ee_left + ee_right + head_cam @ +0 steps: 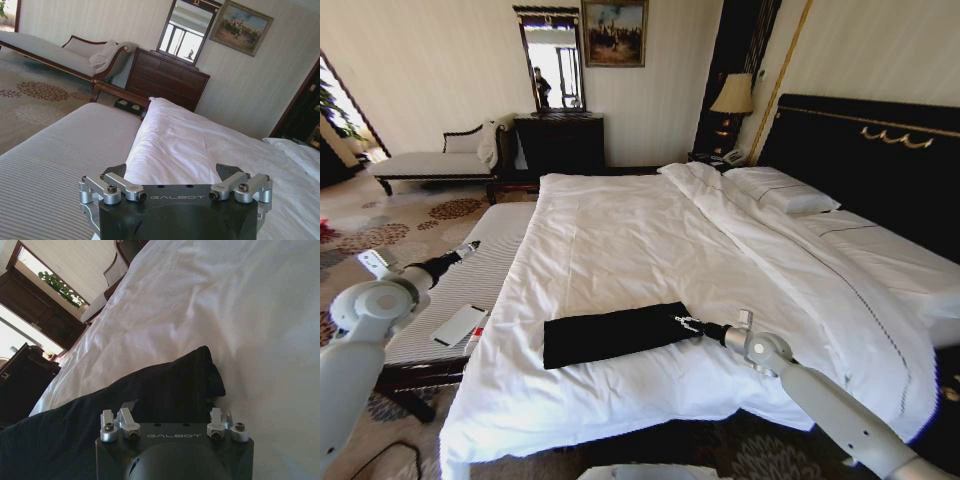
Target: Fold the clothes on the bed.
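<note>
Bedroom walls in pale stripes rise behind a very large bed (650, 250) with white sheets, a long folded duvet (800, 260), pillows (785, 190) and a tall dark headboard (870, 160) trimmed in gold. At the far wall stand a dark dresser (560, 140) with a mirror (552, 60), a painting (615, 32) above, a lamp (732, 95), and a white-cushioned chaise (430, 160) to the left. A striped bench (470, 280) sits just beside the bed's left side, with a flat white device (458, 325) lying on it. The shirt (615, 333) lies on the sheet near the bed's front edge, folded into a long black strip running left to right. The right gripper (688, 323) is at the strip's right end, low on the fabric; its claw is partly open, not pinching, though I cannot tell whether it is moving. The left gripper (175, 177) hovers above the bench, well apart from the shirt, its claw spread and holding nothing.
</note>
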